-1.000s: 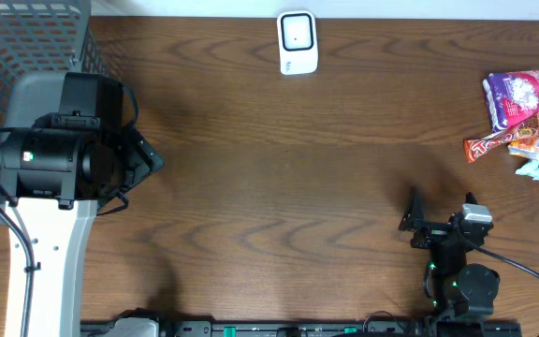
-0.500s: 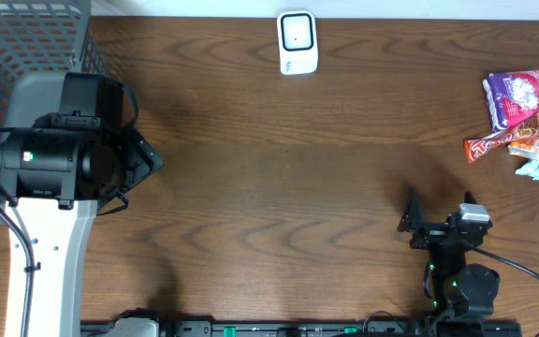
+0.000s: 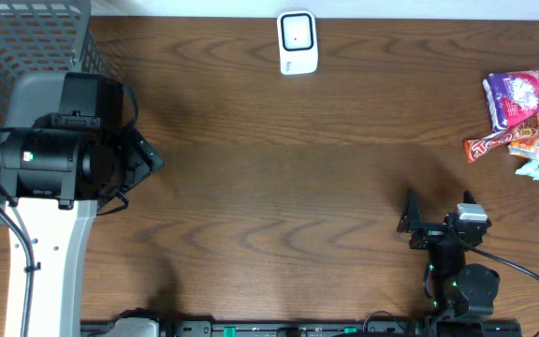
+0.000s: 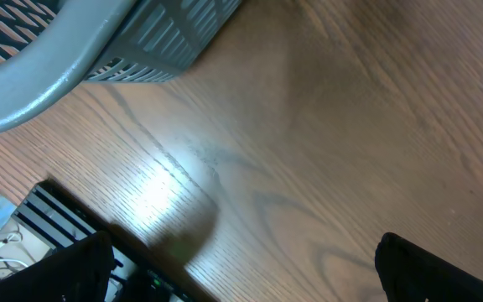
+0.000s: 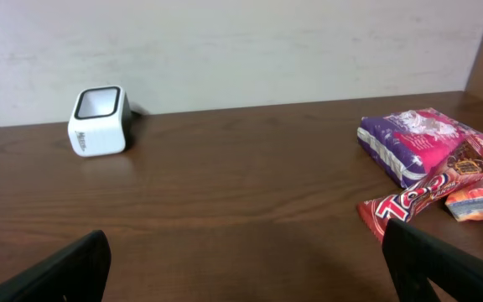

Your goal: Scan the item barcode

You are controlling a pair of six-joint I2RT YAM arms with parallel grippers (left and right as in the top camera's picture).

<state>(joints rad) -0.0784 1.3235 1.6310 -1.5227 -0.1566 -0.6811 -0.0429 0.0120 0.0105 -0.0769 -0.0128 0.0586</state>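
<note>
Two claws stand wide and empty: left claw (image 4: 243, 273) beside the basket (image 4: 153, 38), right claw (image 5: 246, 270) facing the white scanner (image 5: 99, 122) and snack packets (image 5: 422, 149).

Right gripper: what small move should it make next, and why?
Probably reach forward and to the right, toward the red snack bar. The right gripper is open and empty, the bar lies nearest to it, and nothing has yet been brought to the white scanner.

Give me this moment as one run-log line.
phase: no item picked yet | left claw: open, empty, near basket | right claw: open, empty | scanner: far side, centre | snack packets: untouched, right side
</note>
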